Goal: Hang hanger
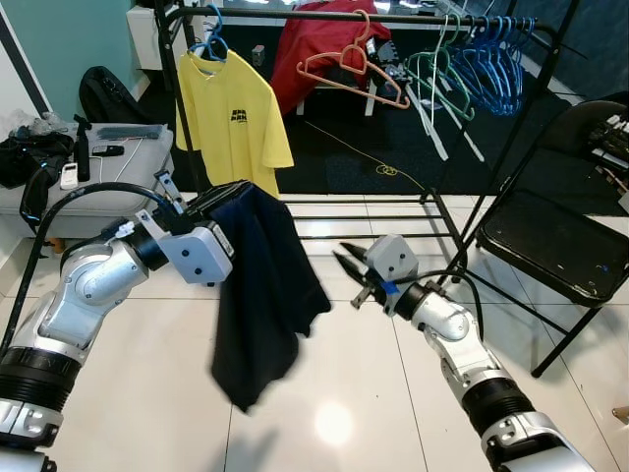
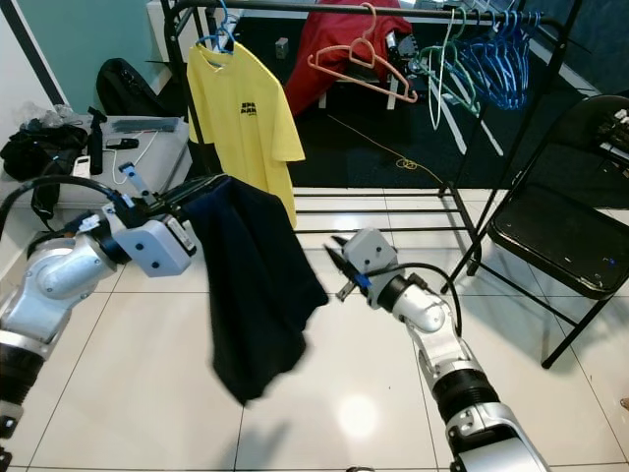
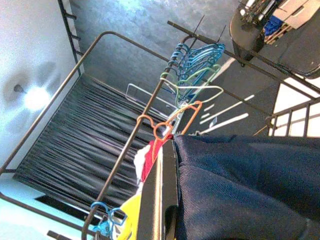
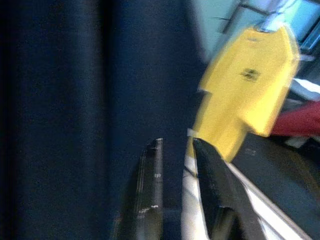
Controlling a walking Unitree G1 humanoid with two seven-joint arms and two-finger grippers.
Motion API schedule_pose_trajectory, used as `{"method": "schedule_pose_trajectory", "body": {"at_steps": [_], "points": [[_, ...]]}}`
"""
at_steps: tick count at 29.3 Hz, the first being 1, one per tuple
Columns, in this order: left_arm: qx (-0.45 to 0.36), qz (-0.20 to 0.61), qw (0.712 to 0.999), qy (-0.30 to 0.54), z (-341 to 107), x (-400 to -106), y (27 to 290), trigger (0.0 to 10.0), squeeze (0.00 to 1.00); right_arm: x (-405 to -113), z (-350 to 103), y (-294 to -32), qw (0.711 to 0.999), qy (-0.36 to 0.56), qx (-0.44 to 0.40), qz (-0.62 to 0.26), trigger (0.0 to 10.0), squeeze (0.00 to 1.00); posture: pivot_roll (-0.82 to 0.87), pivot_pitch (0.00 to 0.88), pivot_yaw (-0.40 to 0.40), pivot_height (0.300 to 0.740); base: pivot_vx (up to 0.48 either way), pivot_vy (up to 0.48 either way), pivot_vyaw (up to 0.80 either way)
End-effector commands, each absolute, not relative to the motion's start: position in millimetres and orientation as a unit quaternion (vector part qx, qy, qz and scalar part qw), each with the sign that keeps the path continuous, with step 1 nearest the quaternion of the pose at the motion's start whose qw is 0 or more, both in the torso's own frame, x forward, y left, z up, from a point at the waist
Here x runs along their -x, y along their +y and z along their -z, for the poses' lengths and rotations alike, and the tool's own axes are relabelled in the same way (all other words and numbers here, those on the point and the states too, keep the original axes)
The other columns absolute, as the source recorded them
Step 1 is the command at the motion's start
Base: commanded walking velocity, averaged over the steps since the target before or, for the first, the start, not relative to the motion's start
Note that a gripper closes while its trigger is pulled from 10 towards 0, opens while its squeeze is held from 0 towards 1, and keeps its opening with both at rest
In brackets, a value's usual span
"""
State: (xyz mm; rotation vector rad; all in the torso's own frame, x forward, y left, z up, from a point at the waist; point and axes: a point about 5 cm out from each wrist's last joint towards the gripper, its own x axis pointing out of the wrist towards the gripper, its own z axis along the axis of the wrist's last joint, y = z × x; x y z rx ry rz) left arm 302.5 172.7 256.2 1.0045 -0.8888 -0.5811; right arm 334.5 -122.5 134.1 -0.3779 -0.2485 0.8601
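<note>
A black clothes rail (image 1: 324, 15) carries the hanging things — a yellow T-shirt (image 1: 232, 118) on a blue hanger at its left end, a red garment (image 1: 319, 44) and an orange hanger (image 1: 352, 67) mid-rail, then green hangers (image 1: 439, 74) and a bunch of blue hangers (image 1: 496, 59) toward its right end.

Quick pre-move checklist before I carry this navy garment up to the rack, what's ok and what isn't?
1. Left gripper holds the navy garment: ok.
2. Garment hangs above the floor: ok.
3. Hanger inside the garment: cannot tell.
4. Right gripper apart from the cloth: ok, fingers slightly parted.
5. Free rail space between the yellow shirt and the orange hanger: ok.
6. Folding chair stands right of the rack: ok.
</note>
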Motion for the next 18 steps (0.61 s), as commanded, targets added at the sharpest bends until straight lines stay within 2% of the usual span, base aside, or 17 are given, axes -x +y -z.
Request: {"method": "schedule_pose_trajectory", "body": {"at_steps": [1,13,18], "points": [[-0.456,0.259,0.732,-0.434,-270.7,-298.6,170.9,0.0,0.0,-331.7,-128.6,-120.1,0.878,-0.113,0.163,-0.436,10.0,1.0,-0.02,0.125,-0.01,0.74,0.0,0.0,0.0],[-0.453,0.265,0.724,-0.448,-272.6,-295.8,167.1,0.0,0.0,-338.6,-132.2,-122.1,0.893,-0.116,0.109,-0.421,10.0,1.0,-0.01,0.128,-0.012,0.74,0.0,0.0,0.0],[-0.453,0.271,0.72,-0.45,-272.7,-295.2,165.2,0.0,0.0,-338.7,-130.5,-125.6,0.89,-0.108,0.094,-0.433,10.0,1.0,-0.01,0.131,-0.009,0.74,0.0,0.0,0.0]]}}
